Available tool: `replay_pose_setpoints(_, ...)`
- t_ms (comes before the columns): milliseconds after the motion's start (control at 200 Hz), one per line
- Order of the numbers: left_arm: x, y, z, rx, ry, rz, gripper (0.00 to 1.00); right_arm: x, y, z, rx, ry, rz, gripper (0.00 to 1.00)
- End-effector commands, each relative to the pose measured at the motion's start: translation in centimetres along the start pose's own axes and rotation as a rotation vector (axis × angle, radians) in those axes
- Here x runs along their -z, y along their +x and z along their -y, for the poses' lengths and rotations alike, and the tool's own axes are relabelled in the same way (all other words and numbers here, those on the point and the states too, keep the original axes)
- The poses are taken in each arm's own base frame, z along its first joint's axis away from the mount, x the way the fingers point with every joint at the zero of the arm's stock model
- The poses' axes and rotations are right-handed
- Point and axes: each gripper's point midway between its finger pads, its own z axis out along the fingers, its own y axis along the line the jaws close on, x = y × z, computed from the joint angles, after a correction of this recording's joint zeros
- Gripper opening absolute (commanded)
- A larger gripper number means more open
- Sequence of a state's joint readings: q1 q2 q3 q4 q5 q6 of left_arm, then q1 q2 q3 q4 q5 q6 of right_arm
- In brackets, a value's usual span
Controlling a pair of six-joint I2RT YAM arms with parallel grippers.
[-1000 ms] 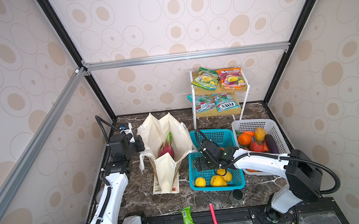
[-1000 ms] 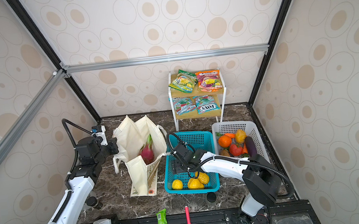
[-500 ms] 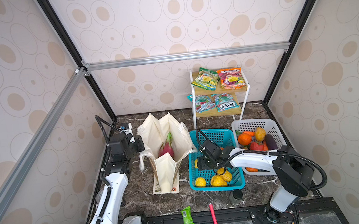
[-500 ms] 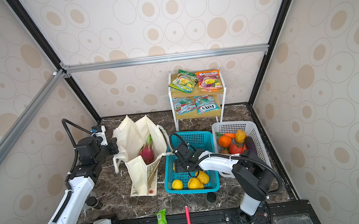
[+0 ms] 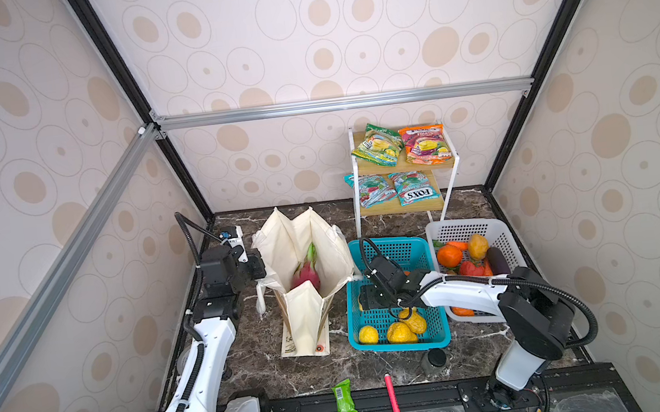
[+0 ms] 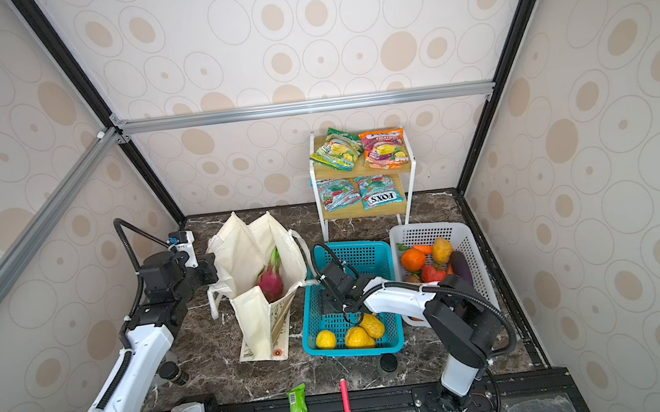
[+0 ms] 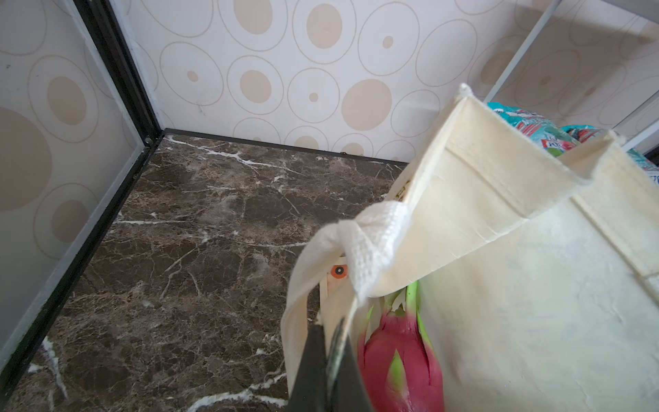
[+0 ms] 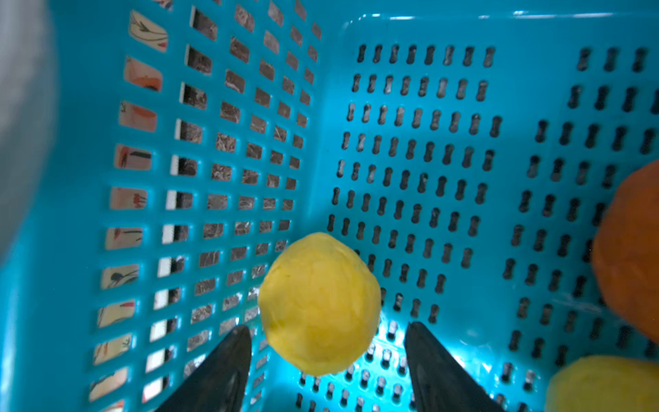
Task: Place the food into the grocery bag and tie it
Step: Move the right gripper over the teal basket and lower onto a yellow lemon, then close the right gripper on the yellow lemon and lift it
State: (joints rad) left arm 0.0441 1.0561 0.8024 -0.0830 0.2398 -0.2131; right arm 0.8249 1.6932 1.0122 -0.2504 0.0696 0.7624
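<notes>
Left gripper (image 7: pixel 330 331): clamped shut on grocery bag (image 7: pixel 499 285) rim.
Right gripper (image 8: pixel 328 326): open, straddling lemon (image 8: pixel 319 303) inside teal basket (image 8: pixel 428 142).

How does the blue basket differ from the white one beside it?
The blue basket holds mostly yellow lemons; the white basket holds a mix, including an orange and a purple eggplant. The blue basket stands next to the grocery bag, the white basket farther from it. The right end effector, open, reaches into the blue basket, not the white. Both are perforated plastic.
</notes>
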Motion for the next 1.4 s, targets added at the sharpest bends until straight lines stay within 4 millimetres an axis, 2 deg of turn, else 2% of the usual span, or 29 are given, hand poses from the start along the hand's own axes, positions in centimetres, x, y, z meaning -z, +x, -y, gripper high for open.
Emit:
replay_pose_setpoints(0,0.0,1.0,-0.2,-0.002,-0.002,-0.03,0.0,-0.8,-0.1,0.8,-0.01,0.058,-0.004,0.7)
replay_pose_setpoints(645,0.1,0.9,-0.2,0.0,-0.001,-0.026,0.0,-2.6,0.2,2.3,0.007,0.139,-0.005,0.66)
replay_pose_setpoints(770,0.1,0.8,-0.1,-0.002,0.001,-0.025,0.0,-2.3,0.1,2.3,0.013,0.134,-0.002,0.61)
replay_pose_setpoints(1020,0.1,0.7,-0.1,-0.001,-0.001,-0.022,0.0,0.2,-1.3,2.0,0.022,0.134,0.048,0.6)
replay_pose_setpoints(1390,0.1,0.8,-0.1,0.001,0.0,-0.023,0.0,6.4,-4.6,0.8,0.069,0.102,0.171,0.59)
